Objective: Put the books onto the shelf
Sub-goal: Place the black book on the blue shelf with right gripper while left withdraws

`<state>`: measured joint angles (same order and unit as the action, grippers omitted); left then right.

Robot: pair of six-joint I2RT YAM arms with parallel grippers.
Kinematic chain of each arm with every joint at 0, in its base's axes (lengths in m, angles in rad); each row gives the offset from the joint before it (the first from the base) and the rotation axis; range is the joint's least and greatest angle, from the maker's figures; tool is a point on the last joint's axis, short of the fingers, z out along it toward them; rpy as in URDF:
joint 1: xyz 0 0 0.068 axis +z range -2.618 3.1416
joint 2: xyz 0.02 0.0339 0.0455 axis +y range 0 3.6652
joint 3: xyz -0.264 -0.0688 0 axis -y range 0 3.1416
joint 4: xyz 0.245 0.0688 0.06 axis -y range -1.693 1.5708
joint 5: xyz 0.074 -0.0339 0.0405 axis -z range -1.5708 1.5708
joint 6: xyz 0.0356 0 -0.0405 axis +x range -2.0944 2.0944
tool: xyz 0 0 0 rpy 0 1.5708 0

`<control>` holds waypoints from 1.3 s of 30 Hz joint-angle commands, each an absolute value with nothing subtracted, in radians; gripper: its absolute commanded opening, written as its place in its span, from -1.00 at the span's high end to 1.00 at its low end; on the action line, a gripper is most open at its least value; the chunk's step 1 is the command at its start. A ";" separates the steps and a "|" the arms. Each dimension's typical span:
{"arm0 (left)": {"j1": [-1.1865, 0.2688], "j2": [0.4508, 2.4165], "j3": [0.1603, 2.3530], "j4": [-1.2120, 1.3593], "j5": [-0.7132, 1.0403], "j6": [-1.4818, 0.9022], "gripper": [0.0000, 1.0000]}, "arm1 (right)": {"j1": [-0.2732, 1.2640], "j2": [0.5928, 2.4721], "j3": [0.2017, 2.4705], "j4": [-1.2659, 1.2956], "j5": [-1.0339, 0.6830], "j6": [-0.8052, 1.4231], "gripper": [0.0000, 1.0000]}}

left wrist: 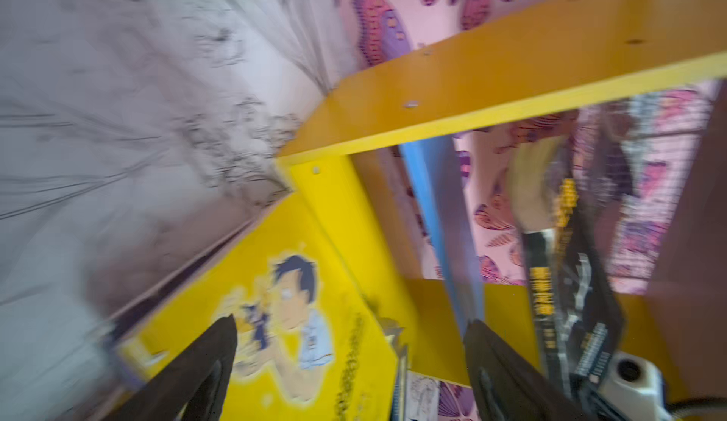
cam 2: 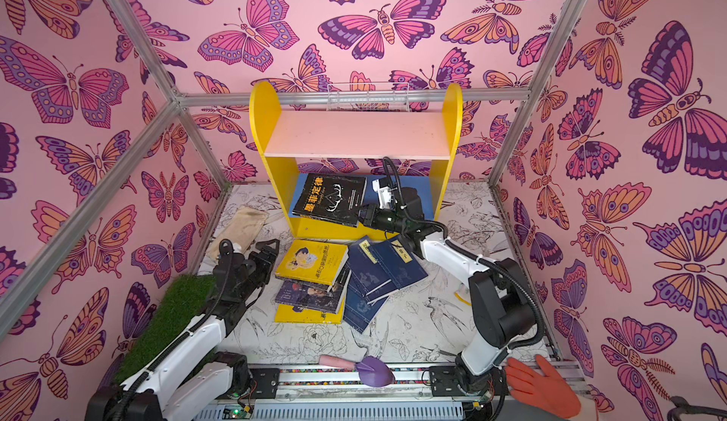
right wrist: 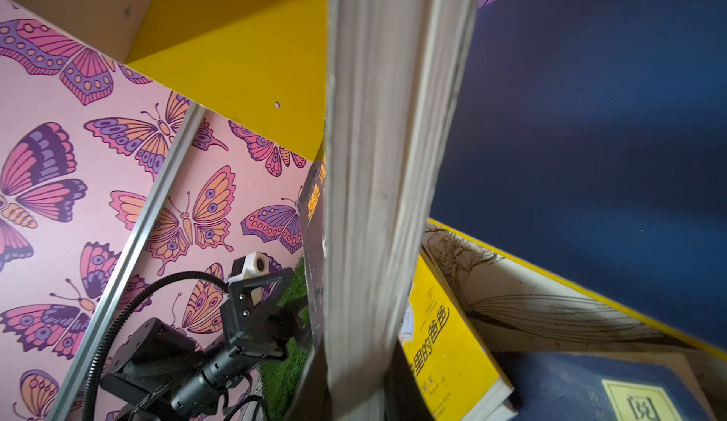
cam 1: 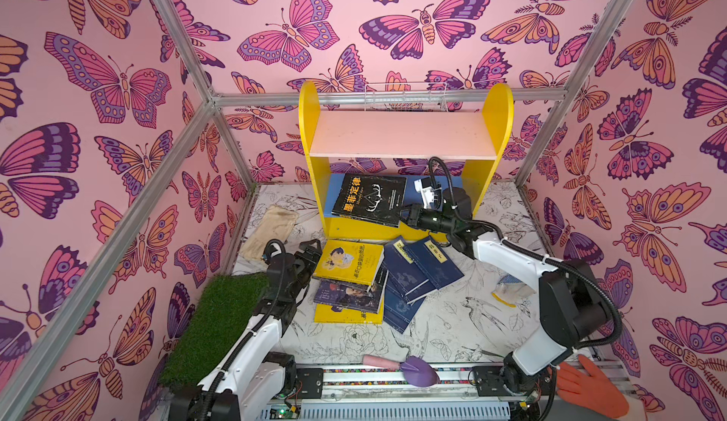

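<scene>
Writing on black book (cam 1: 369, 198): big yellow "墨菲定律". Book sits tipped inside shelf (cam 1: 309, 132), over blue board (cam 1: 329, 198) & under pale pink board (cam 1: 401, 134). Right arm reaches in low w/ its wrist bent. Right tool (cam 1: 407, 216) is pinched on that book's edge, and the white pages run right up to it in the wrist view. Left tool (cam 1: 312, 248) is spread wide, holding nothing, just beside yellow book (cam 1: 350, 261) w/ cartoon boy, title ends "里的爸爸". That one tops a messy pile on tabletop (cam 1: 452, 320) in front of shelf, next to thin navy books (cam 1: 413, 277) w/ yellow labels.
</scene>
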<state>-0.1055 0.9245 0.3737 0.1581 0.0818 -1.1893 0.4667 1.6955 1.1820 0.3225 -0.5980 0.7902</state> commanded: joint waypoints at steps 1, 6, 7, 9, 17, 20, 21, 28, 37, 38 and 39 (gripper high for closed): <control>-0.074 0.922 0.389 -0.083 0.105 -1.157 -0.84 | 0.463 1.761 1.296 0.316 -0.572 0.738 1.00; -0.066 0.974 0.415 -0.089 0.125 -1.129 -0.84 | 0.463 1.879 1.433 0.273 -0.562 0.724 1.00; -0.067 0.985 0.421 -0.092 0.129 -1.121 -0.84 | 0.463 1.899 1.458 0.262 -0.567 0.724 1.00; -0.066 1.000 0.430 -0.094 0.136 -1.112 -0.84 | 0.463 1.935 1.499 0.230 -0.583 0.719 1.00; -0.065 1.010 0.439 -0.110 0.151 -1.097 -0.83 | 0.463 2.040 1.625 0.081 -0.638 0.669 1.00; -0.065 1.011 0.442 -0.116 0.155 -1.095 -0.83 | 0.464 2.081 1.677 0.045 -0.659 0.658 1.00; -0.066 1.012 0.444 -0.118 0.158 -1.094 -0.83 | 0.464 2.094 1.697 0.034 -0.669 0.655 1.00; -0.066 1.016 0.454 -0.126 0.164 -1.095 -0.82 | 0.463 2.158 1.817 -0.097 -0.599 0.608 0.35; -0.070 1.005 0.454 -0.148 0.133 -1.088 -0.82 | 0.468 1.949 1.581 -0.046 -0.283 0.609 -0.63; -0.070 1.006 0.454 -0.151 0.126 -1.082 -0.82 | 0.468 1.917 1.544 -0.044 -0.241 0.608 -0.64; -0.070 1.009 0.457 -0.154 0.118 -1.078 -0.82 | 0.472 1.880 1.501 -0.040 -0.195 0.606 -0.65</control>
